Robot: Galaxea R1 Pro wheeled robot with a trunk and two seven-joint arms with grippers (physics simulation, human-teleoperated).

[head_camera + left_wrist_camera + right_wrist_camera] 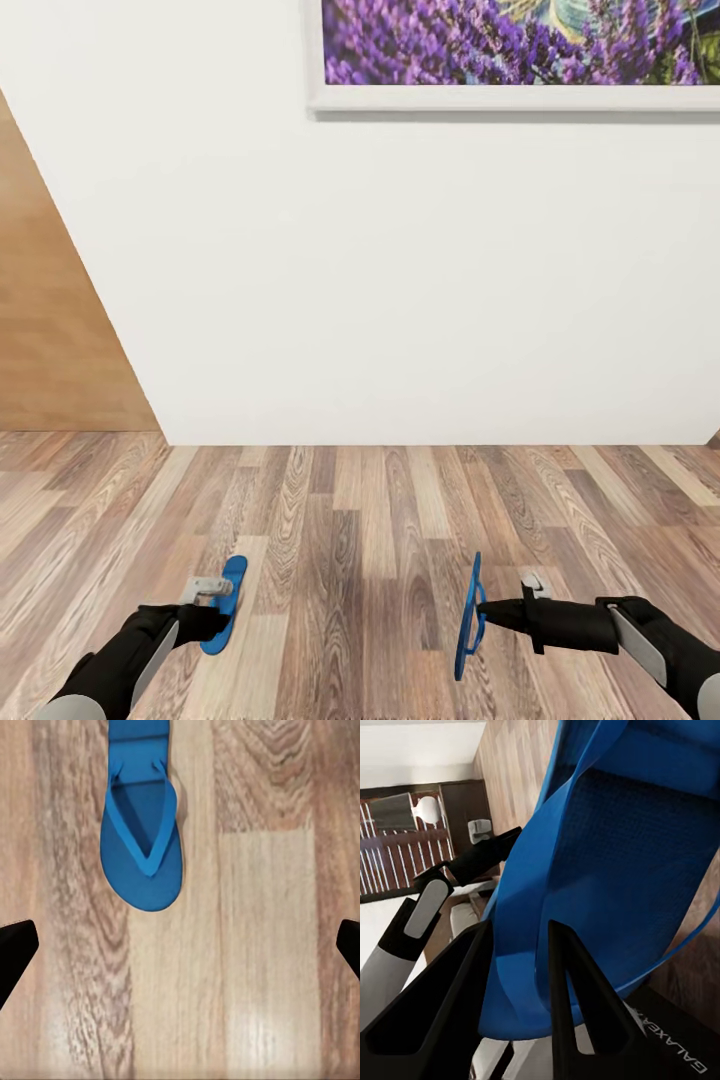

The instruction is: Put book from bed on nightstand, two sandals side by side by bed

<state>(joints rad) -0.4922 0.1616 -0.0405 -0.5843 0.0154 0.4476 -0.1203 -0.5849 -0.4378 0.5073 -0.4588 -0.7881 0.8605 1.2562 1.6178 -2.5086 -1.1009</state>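
While facing a plain white wall [400, 280] with a framed picture of purple flowers [520, 45] at the top, standing on light wood-plank floor [370, 540]. At far left, a light brown wooden panel [45, 320] beside the wall. Lower left, the left gripper [212, 592] out over one blue sandal [226, 603], lying flat on the planks, strap side up (clearer from the left wrist: sandal [142, 847] flat on the floor [262, 945], dark fingertips [15, 949] spread wide at either edge, holding nothing). Lower right, the right gripper [492, 607] clenched on the second sandal [468, 618], held on edge, sole vertical, above the floor. From the right wrist, two dark fingers [577, 990] pinching the blue strap, the sole hanging from it; left arm [435, 900] beyond.
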